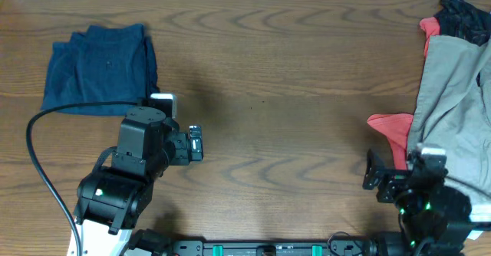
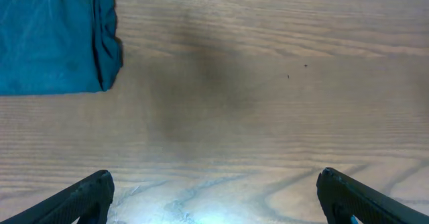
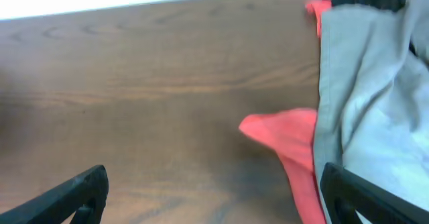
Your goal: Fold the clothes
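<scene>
The dark navy-blue shorts (image 1: 100, 68) lie folded into a compact rectangle at the table's far left. Their right edge shows at the top left of the left wrist view (image 2: 57, 39). My left gripper (image 1: 196, 143) is open and empty, right of and nearer than the shorts, over bare wood; it also shows in the left wrist view (image 2: 213, 190). My right gripper (image 1: 376, 172) is open and empty at the front right, beside a red cloth; it shows in the right wrist view (image 3: 214, 194).
A beige garment (image 1: 453, 95) lies piled at the right edge over a red cloth (image 1: 393, 129), with a dark item (image 1: 464, 14) at the far right corner. The beige (image 3: 375, 103) and red (image 3: 288, 137) cloths fill the right of the right wrist view.
</scene>
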Robot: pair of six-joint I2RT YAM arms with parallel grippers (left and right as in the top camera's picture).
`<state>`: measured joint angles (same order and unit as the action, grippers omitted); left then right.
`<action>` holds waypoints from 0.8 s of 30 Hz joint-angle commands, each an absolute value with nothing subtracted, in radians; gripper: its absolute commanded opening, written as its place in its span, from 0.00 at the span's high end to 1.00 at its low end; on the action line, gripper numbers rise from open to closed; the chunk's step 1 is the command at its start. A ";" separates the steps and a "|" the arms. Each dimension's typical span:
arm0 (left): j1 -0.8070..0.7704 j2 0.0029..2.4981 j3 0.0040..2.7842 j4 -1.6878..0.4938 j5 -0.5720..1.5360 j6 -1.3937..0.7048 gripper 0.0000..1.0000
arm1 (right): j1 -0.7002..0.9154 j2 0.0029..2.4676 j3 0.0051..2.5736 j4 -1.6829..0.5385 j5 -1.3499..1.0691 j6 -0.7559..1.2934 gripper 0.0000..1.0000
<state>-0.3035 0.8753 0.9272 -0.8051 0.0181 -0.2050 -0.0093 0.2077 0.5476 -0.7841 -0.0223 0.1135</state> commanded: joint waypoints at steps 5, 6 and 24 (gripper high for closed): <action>-0.307 0.876 0.927 -0.805 0.003 -0.195 0.02 | -0.013 0.006 0.352 -0.614 -0.027 0.064 0.01; -0.307 0.876 0.927 -0.806 0.003 -0.195 0.02 | -0.014 0.018 0.328 -0.567 -0.027 0.055 0.01; -0.307 0.876 0.927 -0.806 0.003 -0.195 0.02 | -0.012 0.005 0.005 -0.045 -0.079 -0.191 0.01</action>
